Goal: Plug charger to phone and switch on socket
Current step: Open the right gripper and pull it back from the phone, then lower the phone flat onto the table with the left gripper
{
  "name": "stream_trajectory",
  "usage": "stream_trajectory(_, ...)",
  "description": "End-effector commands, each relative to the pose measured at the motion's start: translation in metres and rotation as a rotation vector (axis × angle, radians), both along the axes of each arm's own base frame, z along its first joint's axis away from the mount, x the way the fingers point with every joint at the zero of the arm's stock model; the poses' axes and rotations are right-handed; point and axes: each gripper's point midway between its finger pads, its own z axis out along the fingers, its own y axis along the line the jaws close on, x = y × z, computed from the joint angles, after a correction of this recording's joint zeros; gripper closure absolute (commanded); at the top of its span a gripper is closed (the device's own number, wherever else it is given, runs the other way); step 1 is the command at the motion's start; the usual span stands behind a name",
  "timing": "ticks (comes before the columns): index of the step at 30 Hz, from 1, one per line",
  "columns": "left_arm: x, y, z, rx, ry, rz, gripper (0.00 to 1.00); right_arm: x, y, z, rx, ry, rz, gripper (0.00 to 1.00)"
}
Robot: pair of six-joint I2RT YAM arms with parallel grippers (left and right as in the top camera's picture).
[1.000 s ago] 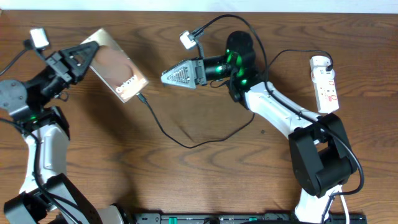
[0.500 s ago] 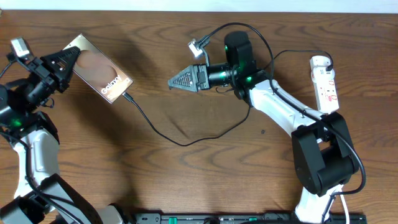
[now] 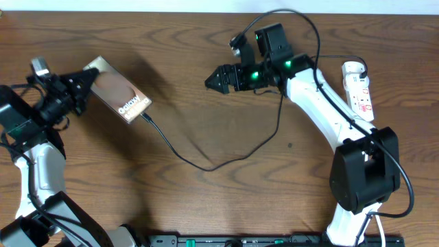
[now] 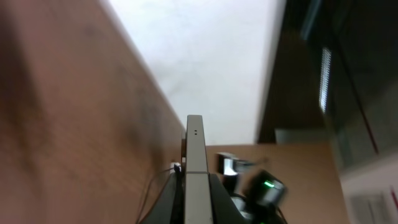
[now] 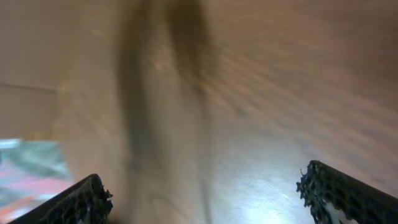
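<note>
Now | one phone (image 3: 118, 99) | one charger (image 3: 206, 165), tip touching phone | one socket (image 3: 359, 92)

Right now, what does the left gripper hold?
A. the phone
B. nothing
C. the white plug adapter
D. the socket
A: the left gripper is shut on one end of the phone, which shows edge-on between its fingers in the wrist view; the socket lies far apart from it.

Phone (image 3: 118, 98) glossy bronze; table (image 3: 206, 206) matt wood; socket (image 3: 360, 92) wht plastic.
</note>
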Motion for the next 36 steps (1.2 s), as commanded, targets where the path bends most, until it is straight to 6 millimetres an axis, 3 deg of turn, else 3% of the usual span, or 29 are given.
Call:
stream_trajectory(1,0.000,0.009,-0.025,0.153,0.014,0.051,0.93,0.027,-0.022,0.005,-0.165,-0.120,-0.082,0.01)
stream_trajectory(4,-0.011,0.016,-0.072,0.219,0.219,0.124,0.93,0.033,-0.036,0.009,-0.247,-0.133,-0.136,0.01)
stream_trajectory(8,-0.026,0.022,-0.115,0.347,0.418,0.176,0.93,0.038,-0.051,0.012,-0.327,-0.143,-0.187,0.01)
stream_trajectory(19,-0.018,-0.007,-0.175,0.408,0.571,0.092,0.93,0.037,-0.053,0.011,-0.339,-0.137,-0.190,0.01)
stream_trajectory(28,-0.017,-0.013,-0.203,0.364,0.635,0.071,0.93,0.035,-0.054,0.010,-0.345,-0.128,-0.188,0.01)
stream_trajectory(36,-0.023,-0.015,-0.208,0.353,0.667,0.061,0.93,0.035,-0.054,0.010,-0.345,-0.127,-0.187,0.01)
